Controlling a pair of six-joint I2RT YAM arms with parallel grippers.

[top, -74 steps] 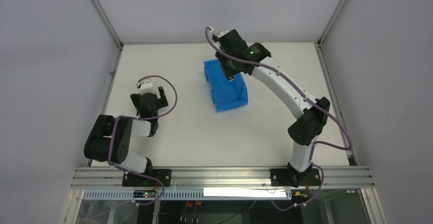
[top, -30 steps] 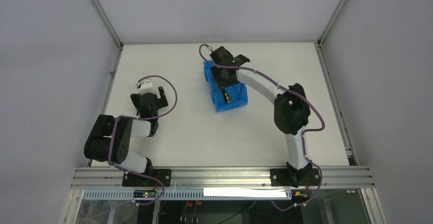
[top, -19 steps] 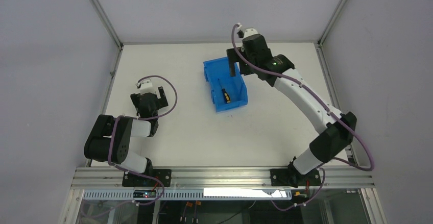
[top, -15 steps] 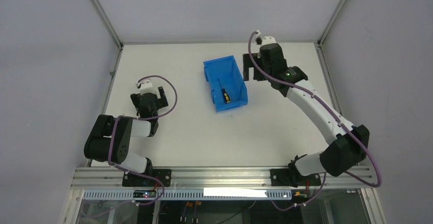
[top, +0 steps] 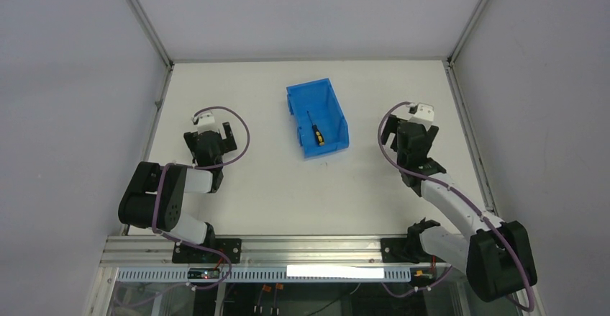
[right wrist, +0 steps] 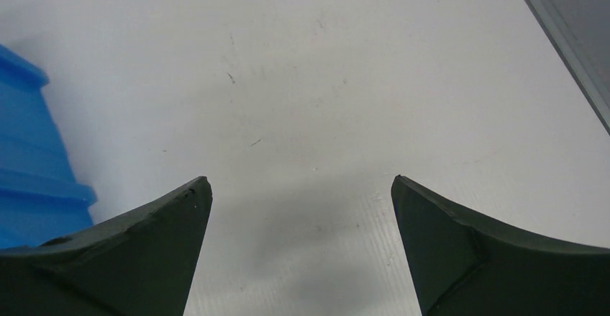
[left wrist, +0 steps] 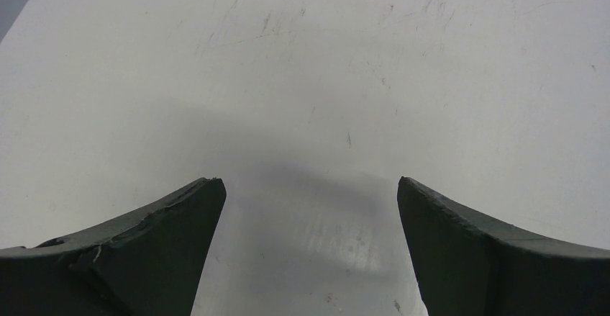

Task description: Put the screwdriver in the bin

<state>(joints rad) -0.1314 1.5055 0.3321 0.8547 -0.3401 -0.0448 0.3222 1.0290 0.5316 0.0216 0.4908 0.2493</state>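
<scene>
left claw (left wrist: pixel 309 186): jaws apart, arm folded | right claw (right wrist: pixel 298 183): jaws wide, arm folded, apparently low

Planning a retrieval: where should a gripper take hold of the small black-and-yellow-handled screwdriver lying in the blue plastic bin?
Probably the yellow-and-black handle of the screwdriver, its thickest part, from straight above: it lies flat on the floor of the bin, whose tall walls block sideways approaches.

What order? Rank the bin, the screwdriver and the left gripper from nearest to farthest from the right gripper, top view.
1. bin, just left of the right gripper.
2. screwdriver, lying inside the bin.
3. left gripper, far over on the left.
</scene>
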